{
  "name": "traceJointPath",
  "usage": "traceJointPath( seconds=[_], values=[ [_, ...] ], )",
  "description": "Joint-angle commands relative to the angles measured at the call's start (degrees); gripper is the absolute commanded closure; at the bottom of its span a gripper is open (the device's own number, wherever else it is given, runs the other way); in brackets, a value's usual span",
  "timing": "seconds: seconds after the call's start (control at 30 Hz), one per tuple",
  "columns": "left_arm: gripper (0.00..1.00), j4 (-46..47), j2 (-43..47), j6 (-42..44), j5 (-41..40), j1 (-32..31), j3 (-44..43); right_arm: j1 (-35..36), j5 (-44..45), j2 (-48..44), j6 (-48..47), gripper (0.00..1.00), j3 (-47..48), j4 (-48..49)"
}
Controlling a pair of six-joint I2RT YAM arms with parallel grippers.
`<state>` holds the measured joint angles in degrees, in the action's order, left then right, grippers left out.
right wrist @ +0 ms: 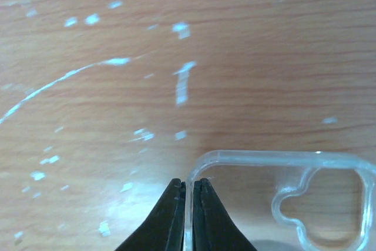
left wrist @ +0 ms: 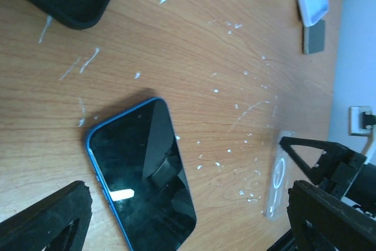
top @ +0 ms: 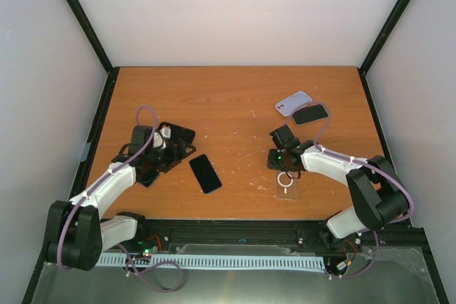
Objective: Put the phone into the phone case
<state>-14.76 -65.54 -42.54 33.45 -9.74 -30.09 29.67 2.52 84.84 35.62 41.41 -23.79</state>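
Observation:
A phone with a blue rim and a dark screen [top: 205,174] lies face up on the wooden table, left of centre; it also shows in the left wrist view [left wrist: 141,171]. A clear phone case [top: 286,186] lies right of centre near the front edge. My right gripper [top: 281,165] is shut on the case's thin side wall near a corner, as the right wrist view shows [right wrist: 189,204], with the clear case [right wrist: 282,192] extending to the right. My left gripper [top: 167,151] is open and empty, up and left of the phone, its fingertips [left wrist: 53,221] wide apart.
A black case [top: 178,134] and another dark item [top: 149,176] lie beside my left gripper. A lilac case [top: 293,102] and a dark phone [top: 310,114] lie at the back right. The table's front edge is close in front of the clear case.

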Motion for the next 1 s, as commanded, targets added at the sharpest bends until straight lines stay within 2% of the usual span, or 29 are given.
traceJointPath(
  seconds=[0.0, 0.17, 0.33, 0.6, 0.77, 0.97],
  values=[
    [0.07, 0.98, 5.89, 0.36, -0.66, 0.33, -1.90, 5.28, -3.80, -0.16, 3.91, 0.93, 1.12, 4.03],
    [0.01, -5.91, 12.96, 2.82, -8.44, 0.37, -6.67, 10.27, -4.09, 3.54, 5.85, 0.94, 4.03, 6.82],
    [0.01, -11.21, 19.57, 5.56, -13.57, 0.33, -10.35, 14.18, -2.41, 8.40, 5.87, 0.91, 9.22, 4.05],
    [0.00, -15.59, 29.11, 9.27, -19.15, 0.33, -15.48, 22.36, 2.74, 12.16, 5.48, 0.57, 19.29, -1.99],
    [0.00, -15.16, 35.79, 11.38, -23.65, 0.33, -15.90, 26.66, 6.52, 17.88, 2.57, 0.42, 27.07, -5.20],
    [0.01, -14.52, 43.71, 12.50, -30.48, 0.33, -13.70, 30.69, 8.99, 24.02, -2.25, 0.30, 34.63, -7.00]
  ],
)
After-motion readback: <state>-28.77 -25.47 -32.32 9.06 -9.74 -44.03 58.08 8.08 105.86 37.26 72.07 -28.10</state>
